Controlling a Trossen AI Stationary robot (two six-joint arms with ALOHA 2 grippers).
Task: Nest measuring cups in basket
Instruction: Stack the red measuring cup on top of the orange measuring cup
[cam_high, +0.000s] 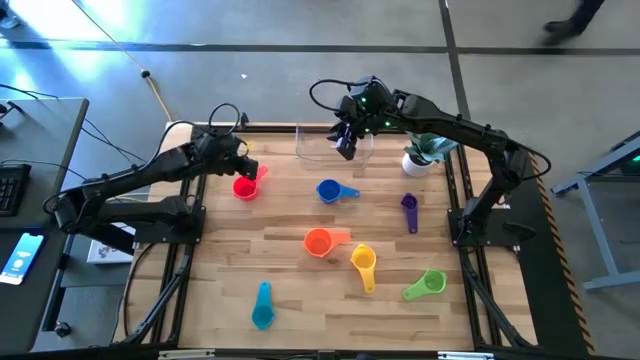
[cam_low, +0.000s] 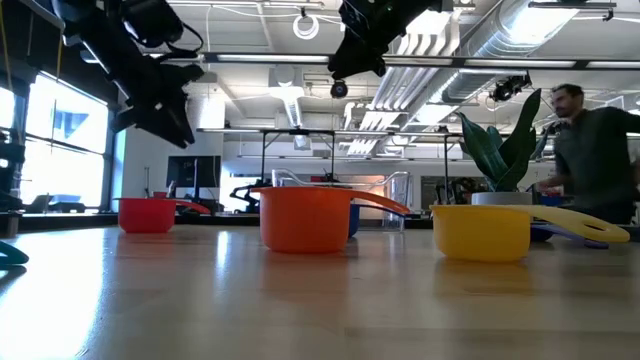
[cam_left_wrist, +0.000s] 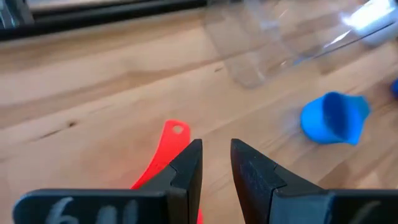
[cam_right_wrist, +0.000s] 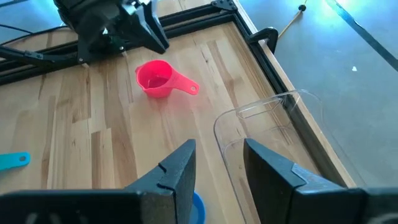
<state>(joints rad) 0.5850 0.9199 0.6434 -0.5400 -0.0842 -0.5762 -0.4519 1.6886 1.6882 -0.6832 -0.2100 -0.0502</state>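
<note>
Seven measuring cups sit apart on the table on their bases: red, blue, purple, orange, yellow, green and teal. The clear basket stands at the far edge, holding no cup. My left gripper hovers above the red cup's handle, its fingers narrowly open and off the cup. My right gripper hangs open, high over the basket's rim.
A small white plant pot with green leaves stands to the right of the basket, near my right arm. A black frame rail runs around the table. A person is in the room beyond the far edge.
</note>
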